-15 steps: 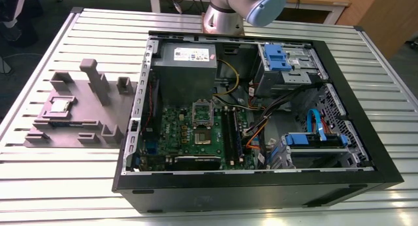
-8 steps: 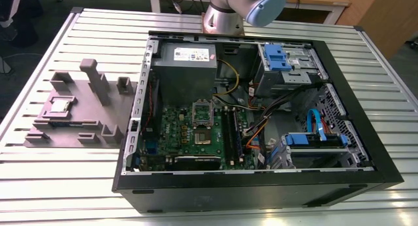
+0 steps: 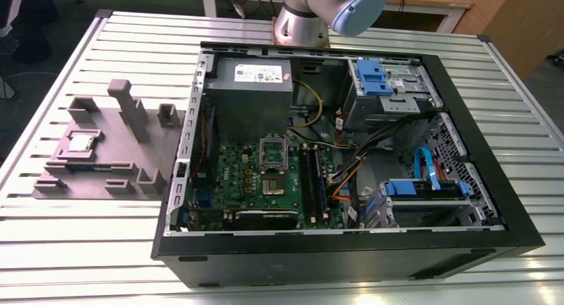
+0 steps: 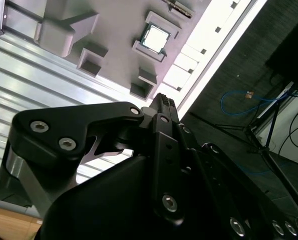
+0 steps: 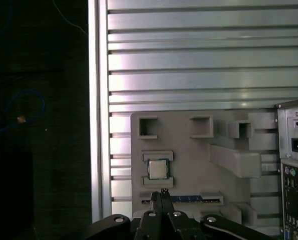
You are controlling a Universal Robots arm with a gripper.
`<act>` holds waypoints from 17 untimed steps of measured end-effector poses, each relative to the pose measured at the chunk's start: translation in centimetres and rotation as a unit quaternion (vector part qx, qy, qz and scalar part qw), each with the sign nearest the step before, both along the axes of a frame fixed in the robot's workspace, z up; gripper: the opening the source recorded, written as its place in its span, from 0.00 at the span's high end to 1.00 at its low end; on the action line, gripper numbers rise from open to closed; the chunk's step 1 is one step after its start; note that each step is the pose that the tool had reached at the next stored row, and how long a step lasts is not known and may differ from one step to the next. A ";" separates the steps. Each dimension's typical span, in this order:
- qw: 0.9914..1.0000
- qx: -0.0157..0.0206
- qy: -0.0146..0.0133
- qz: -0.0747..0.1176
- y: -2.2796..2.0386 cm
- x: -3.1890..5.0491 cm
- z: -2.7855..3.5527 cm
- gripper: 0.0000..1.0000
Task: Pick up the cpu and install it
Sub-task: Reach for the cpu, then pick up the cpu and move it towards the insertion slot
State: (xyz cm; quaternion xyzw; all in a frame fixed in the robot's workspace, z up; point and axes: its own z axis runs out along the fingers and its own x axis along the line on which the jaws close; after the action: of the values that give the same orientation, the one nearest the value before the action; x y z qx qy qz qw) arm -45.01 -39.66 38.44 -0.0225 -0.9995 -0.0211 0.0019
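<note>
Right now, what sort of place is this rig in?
Probably a robotics lab or assembly test bench: a slatted aluminium table carries an open computer case, and a grey fixture block beside it holds the cpu. Loose cables lie on the dark floor.

White label on grey box, print apparently unreadable.

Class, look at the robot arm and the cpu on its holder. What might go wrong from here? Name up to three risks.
1. The small silver-grey square cpu lies between raised blocks of the grey moulded holder; the black claw might strike them.
2. The claw's tips look shut, so it may push the thin chip instead of gripping it.
3. The shiny oblong socket frame sits low inside the black computer case; a tilted cpu might land crooked.
</note>
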 end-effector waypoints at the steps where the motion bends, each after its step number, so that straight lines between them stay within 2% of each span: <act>1: 1.000 0.000 0.000 0.000 0.00 -0.02 0.00 0.89; 4: 1.000 0.000 0.000 0.001 0.00 -0.39 -0.02 0.89; 14: 1.000 0.000 0.000 0.001 0.00 -0.49 -0.03 0.89; 17: 1.000 0.000 0.000 0.001 0.00 -0.53 -0.03 0.84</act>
State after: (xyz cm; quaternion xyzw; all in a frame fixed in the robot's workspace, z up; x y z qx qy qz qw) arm -45.53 -39.66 38.41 -0.0217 -0.9995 -0.0211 0.0019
